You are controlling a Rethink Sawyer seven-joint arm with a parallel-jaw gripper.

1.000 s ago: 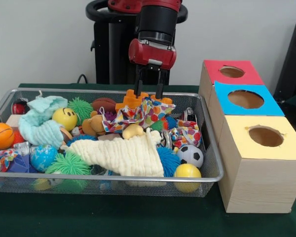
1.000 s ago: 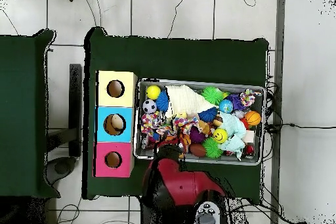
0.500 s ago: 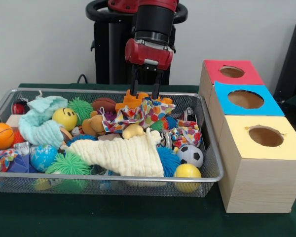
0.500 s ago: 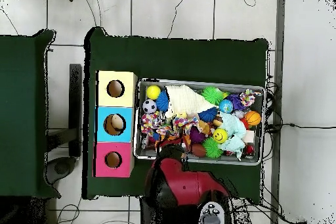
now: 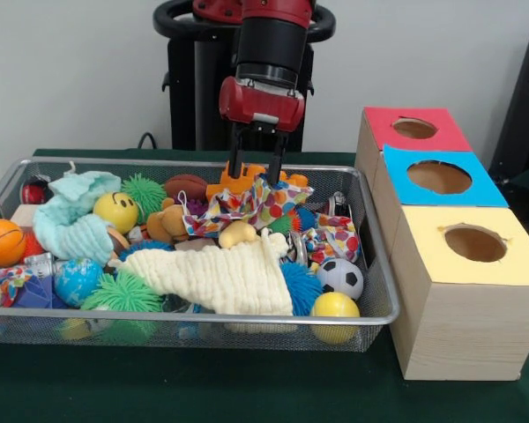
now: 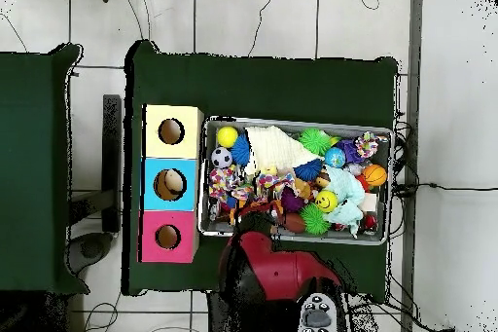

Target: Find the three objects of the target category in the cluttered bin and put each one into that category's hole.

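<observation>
Displacement of the red and black gripper (image 5: 252, 173) is the recent change: over the last second it has lowered slightly and shifted leftward in the front view, and the top edge of the large polka-dot cloth (image 5: 251, 204) has not moved with it. The fingers (image 5: 235, 164) are wide open, not pinching that edge. This indicates no grasp of the first target piece yet; extraction is judged to be still to come, with no cloth delivered yet.

Layout, left to right in the front view:

- Wide silver wire-mesh bin (image 5: 35, 325) on the dark green surface (image 5: 203, 388), packed with balls, spiky toys, a mint-green cloth (image 5: 70, 220) and a cream muslin cloth (image 5: 216, 278).
- A small polka-dot piece (image 5: 2, 284) lies at the bin's left end, partly buried.
- The target cloth sits at the centre rear, draped over an orange plastic toy (image 5: 238, 181). It is white with bright multicoloured dots, soft and crumpled, most of it resting on the clutter.
- A third polka-dot piece (image 5: 333, 238) lies right of centre, beside a black and white ball (image 5: 339, 277).
- The yellow-topped wooden box (image 5: 463, 295) stands nearest the camera, right of the bin; its round hole (image 5: 475, 243) is unobstructed.
</observation>
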